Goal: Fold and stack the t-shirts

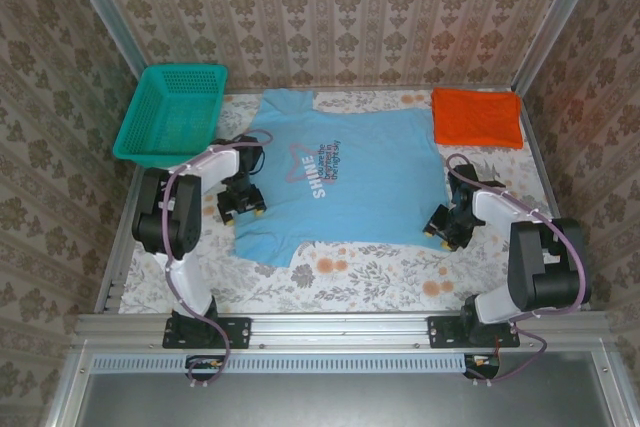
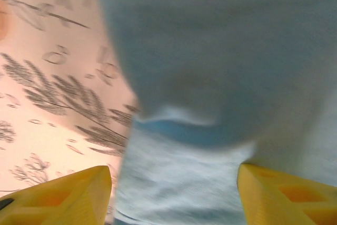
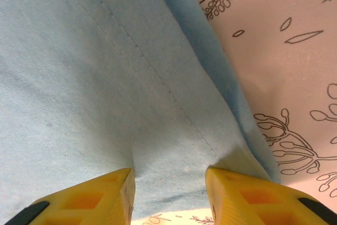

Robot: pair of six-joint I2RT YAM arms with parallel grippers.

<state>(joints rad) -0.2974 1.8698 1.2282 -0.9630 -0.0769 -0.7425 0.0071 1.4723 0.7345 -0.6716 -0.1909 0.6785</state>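
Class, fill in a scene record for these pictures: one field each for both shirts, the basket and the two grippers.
Light blue t-shirt: spread flat mid-table, print facing up, not yet folded
Orange t-shirt: folded, lying at the far right corner
Teal mesh basket: far left corner, tilted, nothing seen inside
Left gripper: open, fingers down on either side of blue cloth at the shirt's left edge
Right gripper: open, fingers straddling the stitched hem at the shirt's right edge
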